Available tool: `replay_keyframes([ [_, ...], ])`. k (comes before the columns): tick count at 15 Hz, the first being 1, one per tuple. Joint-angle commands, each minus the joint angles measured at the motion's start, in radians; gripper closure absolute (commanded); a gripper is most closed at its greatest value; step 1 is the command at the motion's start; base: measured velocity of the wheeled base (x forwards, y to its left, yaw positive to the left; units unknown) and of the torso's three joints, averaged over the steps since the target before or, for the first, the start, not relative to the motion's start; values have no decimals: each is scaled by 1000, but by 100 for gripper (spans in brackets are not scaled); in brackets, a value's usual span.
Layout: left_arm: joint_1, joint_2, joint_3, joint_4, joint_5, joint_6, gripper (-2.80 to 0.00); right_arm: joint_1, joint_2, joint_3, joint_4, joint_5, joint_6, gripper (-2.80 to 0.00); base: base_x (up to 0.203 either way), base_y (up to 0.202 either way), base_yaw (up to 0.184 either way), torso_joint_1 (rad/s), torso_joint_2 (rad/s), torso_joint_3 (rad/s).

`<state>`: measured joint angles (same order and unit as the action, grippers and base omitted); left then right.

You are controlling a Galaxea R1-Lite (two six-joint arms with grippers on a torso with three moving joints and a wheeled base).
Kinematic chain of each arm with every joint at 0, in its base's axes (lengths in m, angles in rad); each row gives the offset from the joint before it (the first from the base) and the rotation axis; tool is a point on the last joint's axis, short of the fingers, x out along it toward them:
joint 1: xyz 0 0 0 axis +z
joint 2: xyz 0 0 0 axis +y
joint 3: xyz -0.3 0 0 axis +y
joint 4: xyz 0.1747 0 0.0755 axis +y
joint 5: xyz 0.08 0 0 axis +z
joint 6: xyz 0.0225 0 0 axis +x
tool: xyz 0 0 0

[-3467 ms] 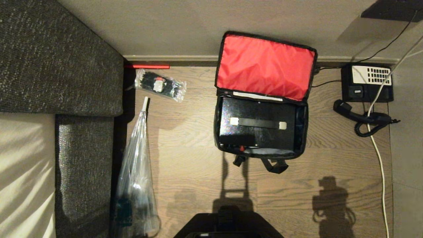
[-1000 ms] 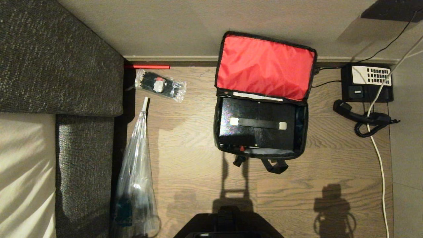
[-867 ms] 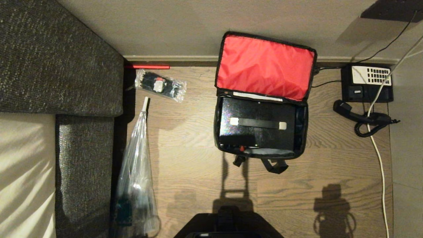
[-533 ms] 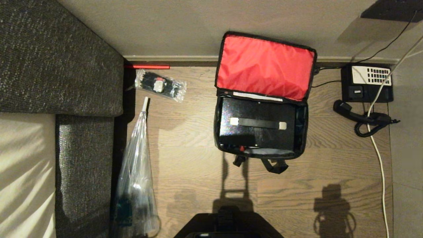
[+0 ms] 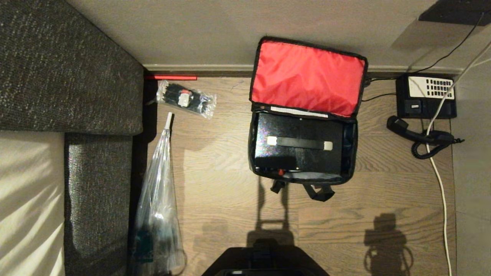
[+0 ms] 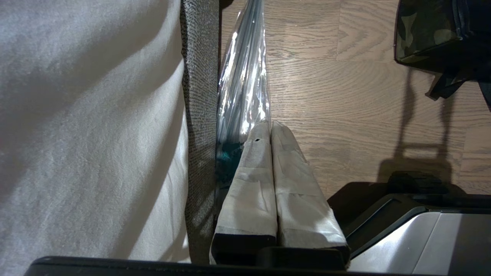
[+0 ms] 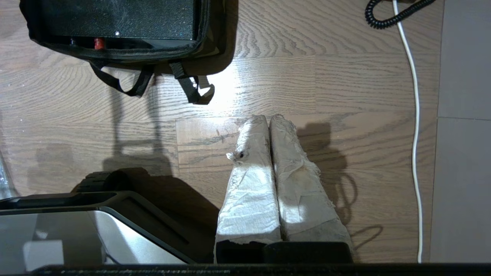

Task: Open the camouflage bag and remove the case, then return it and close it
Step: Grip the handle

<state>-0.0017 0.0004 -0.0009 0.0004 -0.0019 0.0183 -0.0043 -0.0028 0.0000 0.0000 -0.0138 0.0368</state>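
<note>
Two grippers hung idle over the wooden floor (image 5: pixel 230 191), neither visible from the head camera, which caught only their shadows near the robot's dark base (image 5: pixel 264 260). The left gripper (image 6: pixel 270 128) had its taped fingers (image 6: pixel 251 184) pressed together on nothing, beside the clear plastic umbrella (image 5: pixel 157 214) lying along the grey sofa (image 5: pixel 57 69) on the left. The right gripper (image 7: pixel 268 122) was likewise closed and empty, well short of the camouflage bag (image 5: pixel 303 115). That bag sat at the far middle of the floor, its lid (image 5: pixel 307 76) thrown back against the wall and showing red lining, so the camouflage cloth itself was seen only as a corner in the left wrist view. The case (image 5: pixel 299 143) lay inside, black, filling most of the opening; its near edge was partly hidden by the bag's rim. Black straps (image 5: pixel 318 191) trailed from the near side. A small clear packet (image 5: pixel 186 97) lay to the far left, its contents hard to make out, and a black telephone (image 5: pixel 425 96) sat to the far right.
</note>
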Motion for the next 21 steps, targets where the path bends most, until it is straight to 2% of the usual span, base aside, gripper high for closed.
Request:
replay_keyframes([
  [1,0,0,1,3,0,-4,0,0,0,0,0,0,0,0,0,0,0,0,0,0],
  [13,0,0,1,3,2,-17,0,0,-2,0,0,0,0,0,0,0,0,0,0,3],
  [21,0,0,1,3,2,-18,0,0,-2,0,0,0,0,0,0,0,0,2,2,177],
])
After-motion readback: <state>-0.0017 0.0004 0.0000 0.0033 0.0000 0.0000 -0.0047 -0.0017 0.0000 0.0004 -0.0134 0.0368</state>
